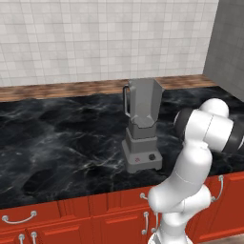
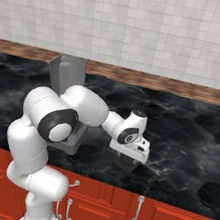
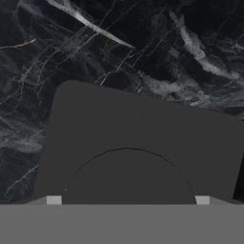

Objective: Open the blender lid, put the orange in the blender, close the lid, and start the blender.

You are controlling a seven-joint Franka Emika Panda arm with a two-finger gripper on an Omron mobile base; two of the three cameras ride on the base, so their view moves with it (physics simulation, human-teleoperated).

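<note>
The grey blender [image 1: 142, 125] stands on the black marble counter, its tapered jar open at the top and no cap on it. The right base view shows the blender [image 2: 67, 74] partly behind my arm. The blender lid [image 3: 143, 128], a flat dark square, is held over the counter right of the blender and is also seen under my hand as the lid [image 2: 126, 165]. My gripper [image 2: 128, 158] holds it by its round knob. In the hand view the gripper [image 3: 128, 200] is closed on the lid's knob, its fingertips [image 3: 54, 200] far apart on either side of it. The orange is out of view.
The black marble counter [image 1: 57, 138] stretches wide to the left of the blender. A wooden strip and a tiled wall run along its back. A grey wall [image 1: 228, 43] closes the right end. Red cabinet fronts [image 1: 109, 214] with handles sit below the front edge.
</note>
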